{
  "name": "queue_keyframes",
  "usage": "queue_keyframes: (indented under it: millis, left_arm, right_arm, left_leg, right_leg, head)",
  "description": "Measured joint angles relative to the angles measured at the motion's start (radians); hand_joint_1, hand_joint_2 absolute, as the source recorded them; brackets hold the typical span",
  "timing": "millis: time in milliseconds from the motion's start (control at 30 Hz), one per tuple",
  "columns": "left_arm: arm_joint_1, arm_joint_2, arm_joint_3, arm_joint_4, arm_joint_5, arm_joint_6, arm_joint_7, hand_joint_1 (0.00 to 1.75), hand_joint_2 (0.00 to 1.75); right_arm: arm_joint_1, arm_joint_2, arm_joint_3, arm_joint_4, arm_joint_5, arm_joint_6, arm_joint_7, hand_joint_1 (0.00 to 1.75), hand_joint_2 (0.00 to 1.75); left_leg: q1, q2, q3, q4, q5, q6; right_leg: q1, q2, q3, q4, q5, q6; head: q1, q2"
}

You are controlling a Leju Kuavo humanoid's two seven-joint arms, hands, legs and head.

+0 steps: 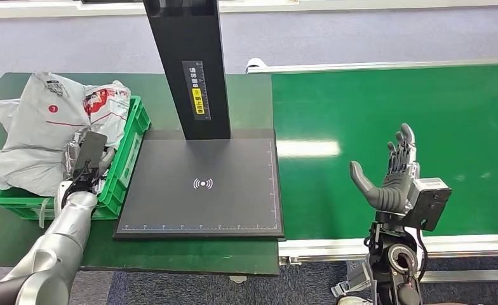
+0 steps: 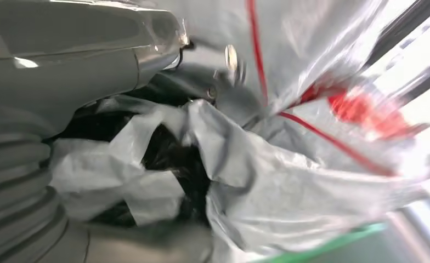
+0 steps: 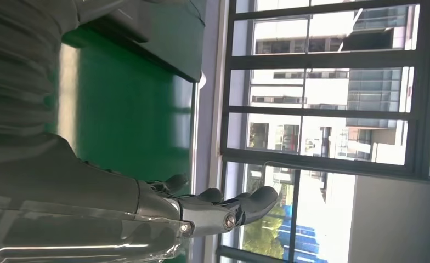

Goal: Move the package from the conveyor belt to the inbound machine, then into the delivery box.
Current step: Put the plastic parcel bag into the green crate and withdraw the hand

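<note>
From the head view, the right hand (image 1: 392,175) stands upright over the green conveyor belt (image 1: 399,146), fingers apart and pointing up, holding nothing. The belt surface around it is bare green, and its near metal rail runs just below the wrist. To the side of this hand, the black plate of the inbound machine (image 1: 202,184) lies flat, with its black column (image 1: 192,63) rising at the far edge. The left hand (image 1: 87,159) reaches into the green delivery box (image 1: 129,159), which stands just beside the plate's edge. Grey packages (image 1: 43,127) fill the box and rise above its rim, around and beyond this hand.

In the left wrist view, the crumpled grey bag of a package (image 2: 267,181) lies against the left hand (image 2: 64,82). Whether the fingers grip it, I cannot tell.

In the right wrist view, the right hand (image 3: 147,213) is released, its fingertips (image 3: 256,200) stretched toward a window (image 3: 322,109), the green belt (image 3: 125,109) behind it.
</note>
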Motion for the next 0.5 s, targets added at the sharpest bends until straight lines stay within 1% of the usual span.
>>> queue_keyframes:
  millis: [67,133,267,433,500]
  left_arm:
    - [0.035,-0.008,-0.001,-0.099,0.085,0.002,-0.031,0.00,1.75]
    - [0.079,-0.014,-0.010,-0.227,0.158,0.011,-0.044,0.00,1.75]
    - [0.167,-0.020,-0.035,-0.481,0.248,0.031,-0.068,0.00,1.75]
    - [0.315,-0.041,-0.081,-0.836,0.329,0.041,-0.186,0.00,1.75]
    - [0.375,-0.051,-0.113,-0.972,0.343,0.027,-0.213,0.00,1.75]
  right_arm:
    - [0.014,-0.001,-0.007,-0.005,0.001,-0.006,-0.003,0.00,1.75]
    - [0.029,-0.001,-0.014,-0.012,0.002,-0.008,-0.007,0.00,1.75]
    - [0.048,-0.002,-0.028,-0.021,0.005,-0.013,-0.010,0.00,1.75]
    - [0.064,-0.008,-0.042,-0.027,0.013,-0.007,-0.013,0.00,1.75]
    - [0.071,-0.010,-0.050,-0.030,0.016,-0.001,-0.014,0.00,1.75]
  left_leg:
    - [0.000,0.002,-0.003,0.000,0.000,0.000]
    - [0.000,0.005,-0.005,0.000,0.000,0.000]
    - [0.001,0.008,-0.010,0.000,-0.001,-0.001]
    - [0.001,0.010,-0.014,0.000,-0.002,-0.001]
    - [0.001,0.010,-0.015,0.000,-0.002,-0.001]
  right_leg:
    - [0.000,0.001,-0.003,0.000,0.001,-0.001]
    - [0.001,0.004,-0.006,0.000,0.001,-0.001]
    - [0.001,0.007,-0.012,0.000,0.001,-0.001]
    - [0.002,0.010,-0.017,0.000,0.001,-0.001]
    - [0.002,0.010,-0.018,0.000,0.001,-0.001]
  head:
    - [0.000,0.000]
    - [0.000,0.000]
    - [0.000,0.000]
    - [0.000,0.000]
    - [0.000,0.000]
